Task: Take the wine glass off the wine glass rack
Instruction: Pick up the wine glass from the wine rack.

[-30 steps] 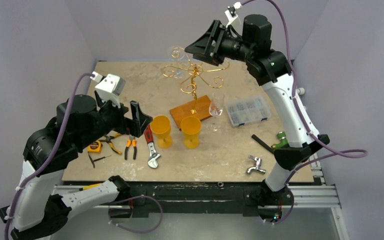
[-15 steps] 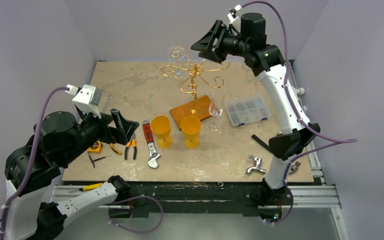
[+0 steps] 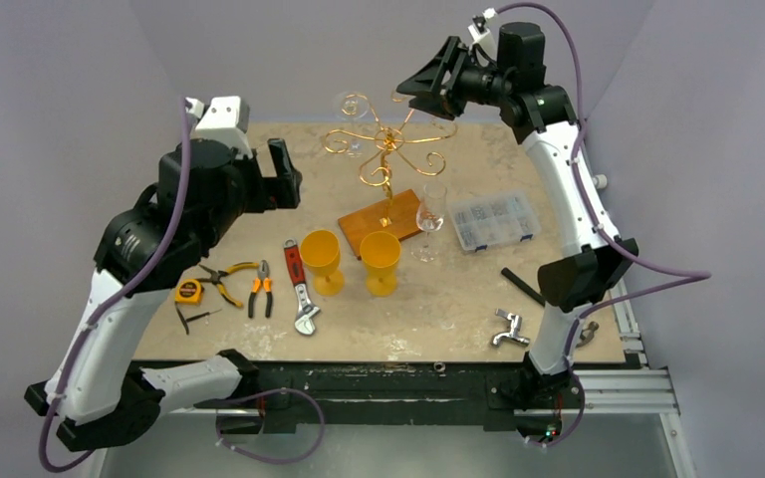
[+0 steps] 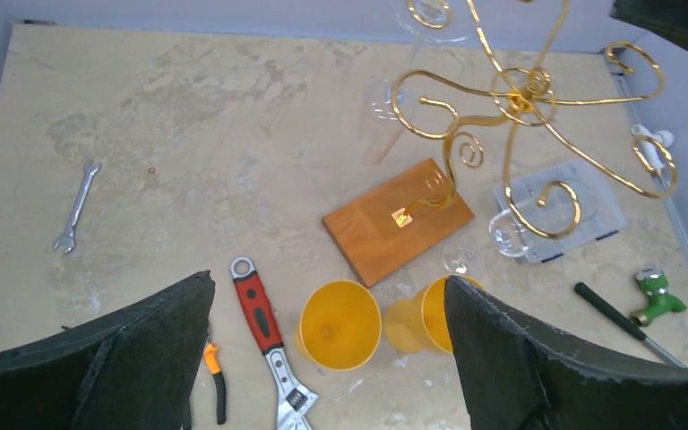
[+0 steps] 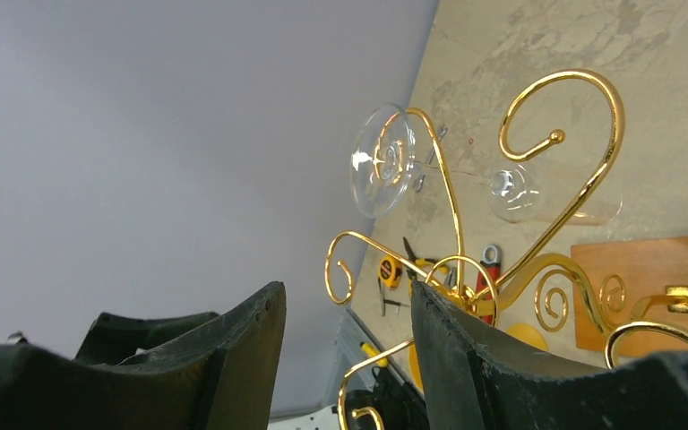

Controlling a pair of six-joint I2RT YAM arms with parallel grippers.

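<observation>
Robotics lab bench (image 3: 458, 299): plain enclosure walls (image 3: 80, 60), aluminium rail frame (image 3: 642, 383), scattered hand tools (image 3: 300, 291).

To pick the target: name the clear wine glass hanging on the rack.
The upside-down wine glass on the far-left arm of the wine glass rack; the other glass stands on the table.

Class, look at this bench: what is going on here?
Two robot arms are working at a golden wine glass rack. A wine glass hangs upside down from one curled arm, not yet removed. The right end effector sits high beside the rack's top, open and empty. The left end effector hovers open to the left, holding nothing.
</observation>
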